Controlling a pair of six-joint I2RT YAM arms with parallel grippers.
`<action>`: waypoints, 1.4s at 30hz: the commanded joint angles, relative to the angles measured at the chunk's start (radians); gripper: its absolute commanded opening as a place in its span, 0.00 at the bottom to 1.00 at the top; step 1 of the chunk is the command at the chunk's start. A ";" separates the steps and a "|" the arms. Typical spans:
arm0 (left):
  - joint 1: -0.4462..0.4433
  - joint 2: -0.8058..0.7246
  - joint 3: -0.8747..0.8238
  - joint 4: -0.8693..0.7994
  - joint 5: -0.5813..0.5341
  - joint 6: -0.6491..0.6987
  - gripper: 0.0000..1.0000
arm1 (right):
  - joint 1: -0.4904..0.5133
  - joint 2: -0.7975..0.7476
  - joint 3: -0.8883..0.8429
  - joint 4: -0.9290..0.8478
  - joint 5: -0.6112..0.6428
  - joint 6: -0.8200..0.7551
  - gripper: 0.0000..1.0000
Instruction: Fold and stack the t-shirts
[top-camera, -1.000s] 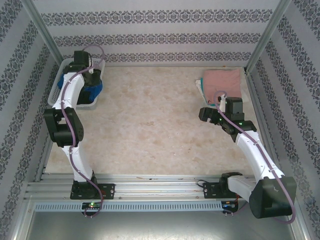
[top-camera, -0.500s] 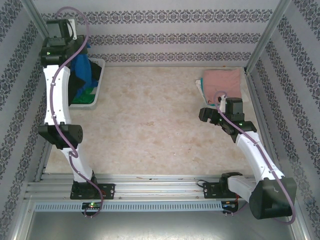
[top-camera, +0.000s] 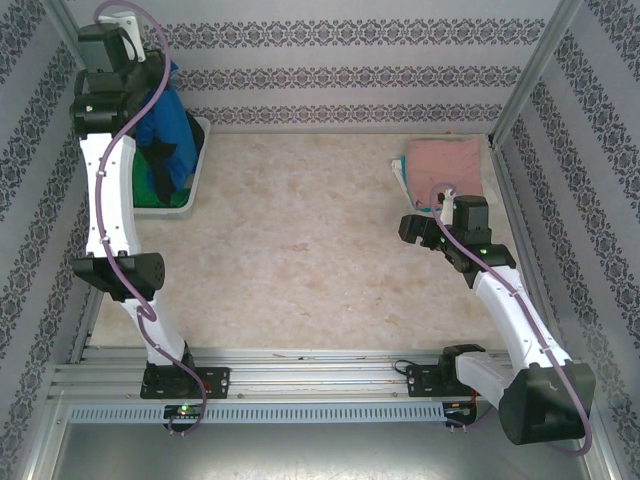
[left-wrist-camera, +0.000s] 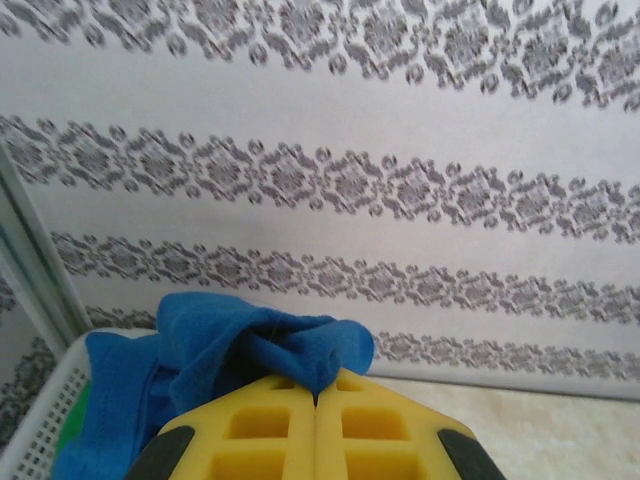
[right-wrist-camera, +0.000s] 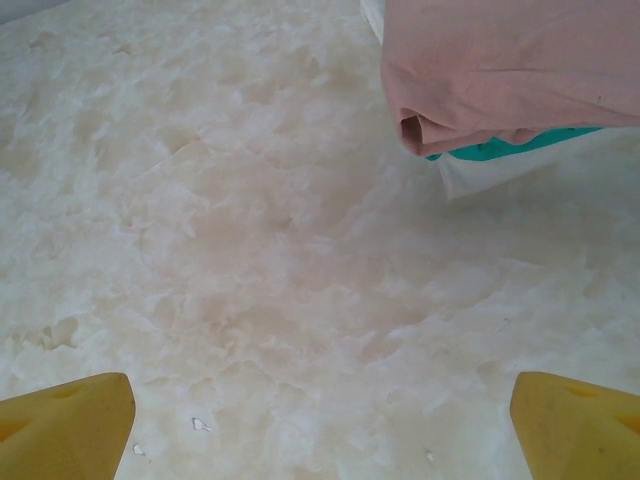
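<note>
- Right gripper (right-wrist-camera: 320, 420): jaws wide and empty, over bare table (right-wrist-camera: 250, 250), centre right.
- Pink shirt (right-wrist-camera: 500, 70): folded, upper right, just beyond the right gripper.
- Left gripper (left-wrist-camera: 316, 395): clamped on the blue shirt (left-wrist-camera: 250, 345), high at upper left, with the cloth hanging into the basket (top-camera: 192, 190).
- Handling: raise until the hem clears the rim, then carry to the open centre for spreading.

Marbled table (top-camera: 300, 250) carries a white basket (top-camera: 170, 209) far-left, a folded t-shirt stack (top-camera: 445, 165) far-right.
</note>
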 joint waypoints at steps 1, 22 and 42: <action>0.009 -0.020 0.095 0.150 -0.083 -0.002 0.00 | 0.007 -0.022 -0.005 -0.020 0.016 -0.012 0.97; -0.009 0.079 0.159 0.064 -0.011 -0.037 0.00 | 0.007 -0.050 0.007 -0.037 0.014 -0.003 0.94; -0.052 -0.385 -0.258 0.495 0.232 -0.188 0.00 | 0.010 -0.084 0.003 -0.045 0.005 0.009 0.93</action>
